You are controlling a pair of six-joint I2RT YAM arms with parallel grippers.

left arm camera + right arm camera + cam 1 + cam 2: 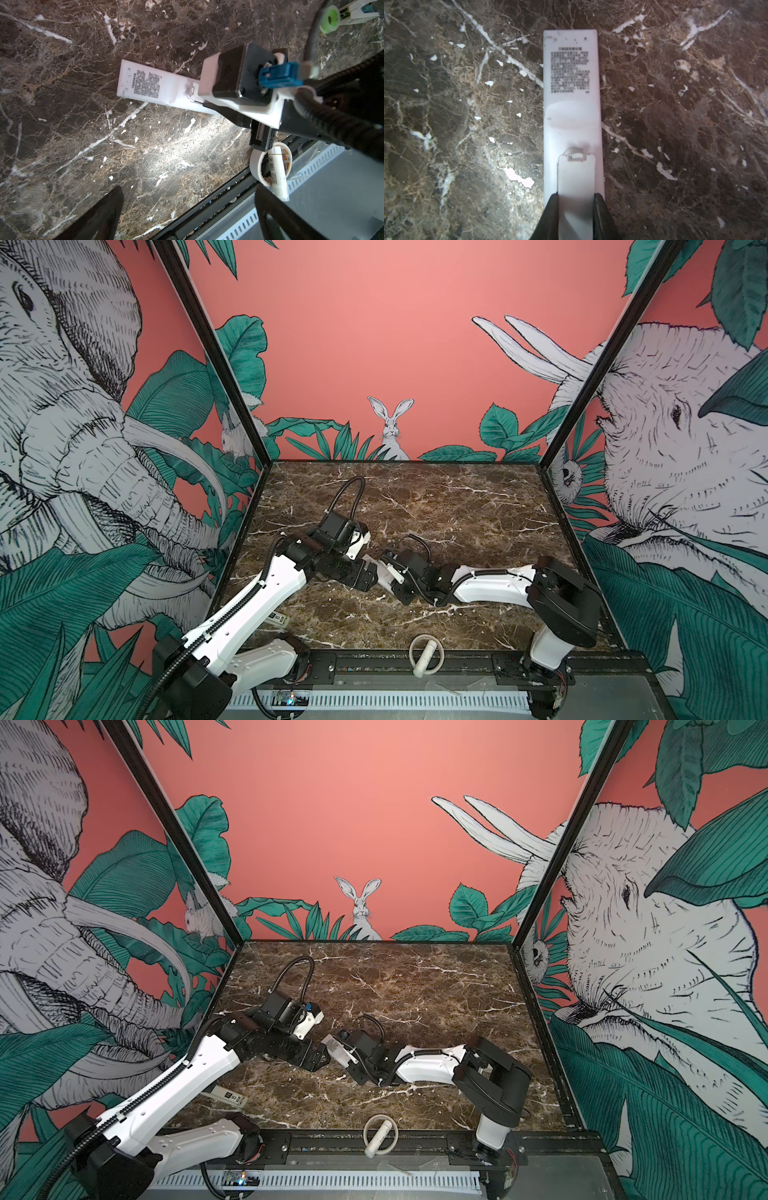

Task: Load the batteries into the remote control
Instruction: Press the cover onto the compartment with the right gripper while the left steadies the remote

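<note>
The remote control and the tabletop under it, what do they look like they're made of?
The remote control is likely hard moulded plastic, matte white with a faint sheen: smooth back, printed text, a moulded clip on its cover. The tabletop looks like polished brown marble with white veins and glare, though it could be a printed laminate.

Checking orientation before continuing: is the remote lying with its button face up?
No, the remote shows its white back with a block of printed text facing up.

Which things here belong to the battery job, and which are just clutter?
Job: remote control, back up; its battery cover in the right gripper. No batteries in view.
Lying about: tape roll with white tube; green-cored roll; labelled white bar.
</note>
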